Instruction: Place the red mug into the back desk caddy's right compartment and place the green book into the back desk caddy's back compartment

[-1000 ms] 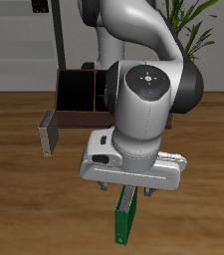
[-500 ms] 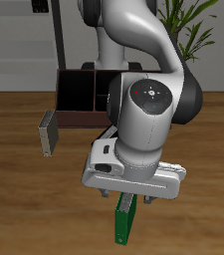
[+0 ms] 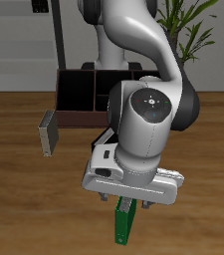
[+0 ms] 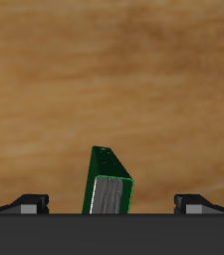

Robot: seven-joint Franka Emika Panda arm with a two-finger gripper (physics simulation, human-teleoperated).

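**Gripper spread wide over the green book**

The gripper [image 3: 129, 198] hangs over the green book [image 3: 124, 221], which stands upright on the wooden table [image 3: 14, 149] near the table's front edge. In the exterior view the big white body of the arm covers most of the hand, and only two short dark fingers [image 3: 106, 200] show under it, with the top of the book between them.

The wrist view is clearer. There the two fingertips [image 4: 30, 203] stand far apart, and the green book [image 4: 108, 185] rises between them with its pale page edge turned to the camera. Bare wood shows between the book and each fingertip, so the jaws are spread wide and do not touch the book. The gripper holds nothing.

The back desk caddy [image 3: 81, 96], a dark maroon-brown box with black dividers, stands farther back on the table, partly hidden by the arm. Some of its compartments can be told apart from here. The red mug cannot be seen in either view. A grey-white book [image 3: 47, 133] stands upright near the caddy, well apart from the green book.
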